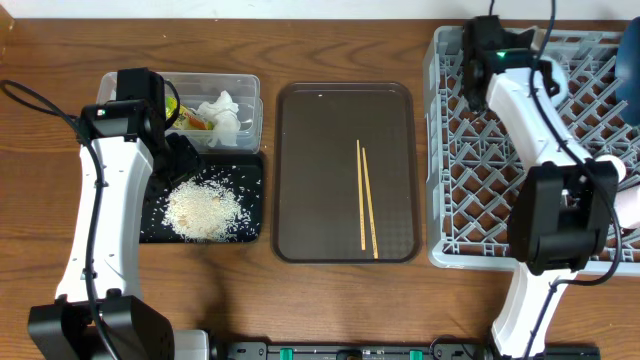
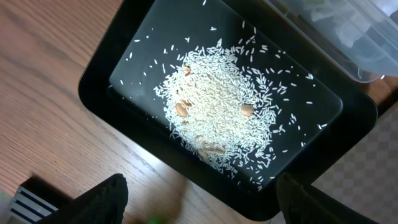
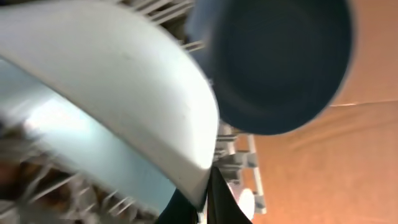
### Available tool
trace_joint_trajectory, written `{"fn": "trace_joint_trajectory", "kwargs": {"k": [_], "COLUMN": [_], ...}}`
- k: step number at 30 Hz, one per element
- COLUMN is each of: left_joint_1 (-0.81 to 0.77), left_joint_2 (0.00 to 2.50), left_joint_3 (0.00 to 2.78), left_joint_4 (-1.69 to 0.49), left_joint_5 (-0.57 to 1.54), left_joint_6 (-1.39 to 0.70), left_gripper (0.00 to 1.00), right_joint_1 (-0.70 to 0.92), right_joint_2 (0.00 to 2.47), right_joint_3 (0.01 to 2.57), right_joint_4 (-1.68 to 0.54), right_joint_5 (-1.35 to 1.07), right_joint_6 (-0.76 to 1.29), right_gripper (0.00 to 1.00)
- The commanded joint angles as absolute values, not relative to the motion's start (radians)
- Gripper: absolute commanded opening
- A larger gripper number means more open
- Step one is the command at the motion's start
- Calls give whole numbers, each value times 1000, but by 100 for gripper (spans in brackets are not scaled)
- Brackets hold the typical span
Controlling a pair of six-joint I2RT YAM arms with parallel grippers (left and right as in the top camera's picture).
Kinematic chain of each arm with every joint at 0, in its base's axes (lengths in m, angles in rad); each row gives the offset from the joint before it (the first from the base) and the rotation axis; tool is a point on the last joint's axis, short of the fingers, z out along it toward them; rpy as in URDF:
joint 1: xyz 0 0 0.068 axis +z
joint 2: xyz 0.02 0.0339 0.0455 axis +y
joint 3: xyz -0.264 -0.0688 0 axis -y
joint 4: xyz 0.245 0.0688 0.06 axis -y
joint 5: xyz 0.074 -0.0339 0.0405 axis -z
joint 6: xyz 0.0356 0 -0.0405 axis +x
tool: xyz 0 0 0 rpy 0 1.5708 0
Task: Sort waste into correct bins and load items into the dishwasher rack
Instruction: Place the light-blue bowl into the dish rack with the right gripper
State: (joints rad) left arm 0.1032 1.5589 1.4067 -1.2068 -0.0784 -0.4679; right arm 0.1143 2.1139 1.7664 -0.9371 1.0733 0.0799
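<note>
My left gripper (image 2: 205, 208) is open and empty, hovering over the near edge of the shallow black tray (image 2: 99, 106), which holds a heap of white rice (image 2: 217, 118). In the overhead view this gripper (image 1: 180, 152) is between the black tray (image 1: 252, 170) and the clear container (image 1: 248, 88), which holds crumpled tissue (image 1: 222, 112) and a yellow-green wrapper (image 1: 176, 108). Two chopsticks (image 1: 366, 195) lie on the brown tray. My right gripper (image 3: 208, 190) is shut on the rim of the light blue bowl (image 3: 124, 81) over the grey rack (image 1: 470, 150). The dark blue plate (image 3: 280, 62) stands to the right.
The brown serving tray (image 1: 300, 170) sits between the bins and the rack. A pale cup (image 1: 630, 205) shows at the rack's right edge beside my right wrist. A bluish dish edge (image 1: 632, 50) shows at the rack's far right corner. Bare wooden table lies in front.
</note>
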Motion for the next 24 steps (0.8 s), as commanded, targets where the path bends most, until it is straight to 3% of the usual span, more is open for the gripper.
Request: {"fn": "trace_joint_trajectory", "kwargs": {"k": [1,6,10,17,24], "left_joint_1": [107,107,107,107,107], "left_joint_2": [1564,1564,1564,1564,1564], "left_joint_3": [1397,1397,1397,1397,1397], "left_joint_4": [-1211,-1211,-1211,-1211,-1211], "left_joint_5": [-90,-90,-90,-90,-90], "left_joint_6": [-474,-474,-473,-473,-473], "left_gripper": [79,79,79,79,80], "right_joint_1": [152,193,210,211,215], "right_joint_2": [2134,2134,2113,1955,1852], "right_joint_3": [1752,1752,1753,1761,1761], "right_joint_4": [-1002,-1085,-1108,-1098,-1106], "right_joint_5": [849,776,754,559,-46], "right_joint_6": [183,222,224,199,96], "right_gripper": [1,2,27,59,61]}}
